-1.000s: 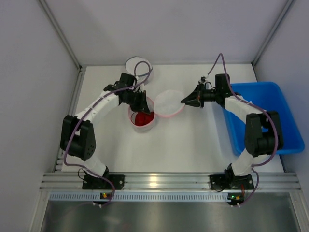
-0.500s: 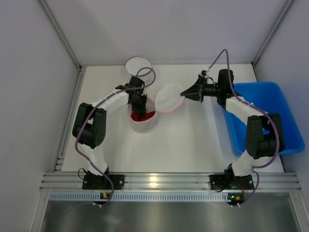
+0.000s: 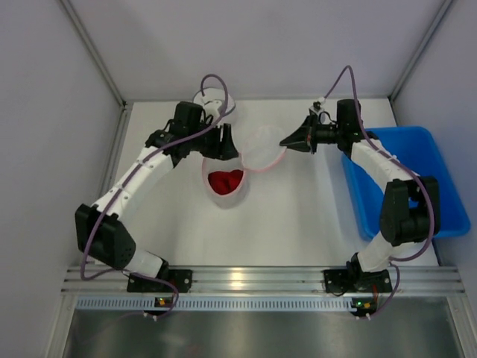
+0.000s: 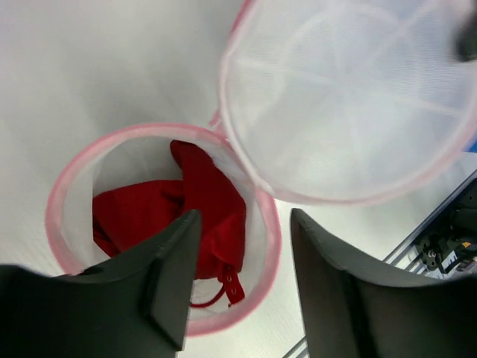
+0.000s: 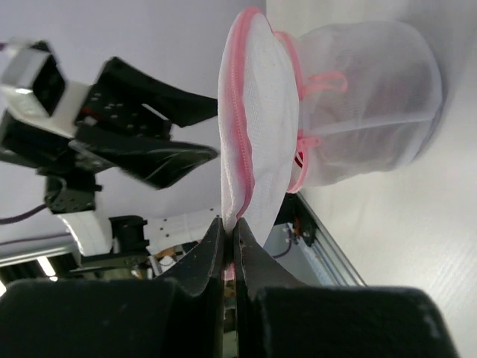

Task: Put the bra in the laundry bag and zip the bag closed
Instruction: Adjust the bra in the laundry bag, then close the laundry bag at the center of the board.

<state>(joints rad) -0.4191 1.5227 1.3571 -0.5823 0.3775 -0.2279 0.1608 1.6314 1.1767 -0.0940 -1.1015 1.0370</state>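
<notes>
**A:** What has just changed in the top view?

**B:** Your left gripper has let go and lifted out of the laundry bag. It now hangs just behind the bag's mouth, jaws partly apart and empty. A second ago it was down in that mouth. The red bra lies inside the bag, so I judge the placing done and only the zipping left.

**A:** And the other arm?

**B:** Your right gripper stays pinched on the edge of the mesh lid. It holds the lid up off the bag's far right rim, tilted more upright than before.

**A:** What about the left wrist view?

**B:** The fingers stand apart above the bag with nothing between them. The bra is bunched at the bottom, one strap end lying toward the near wall. The lid stands clear of the opening.

**A:** And the right wrist?

**B:** That gripper is closed tight on the lid, right at its pink zip edge. The bag stands just beyond the lid.
</notes>
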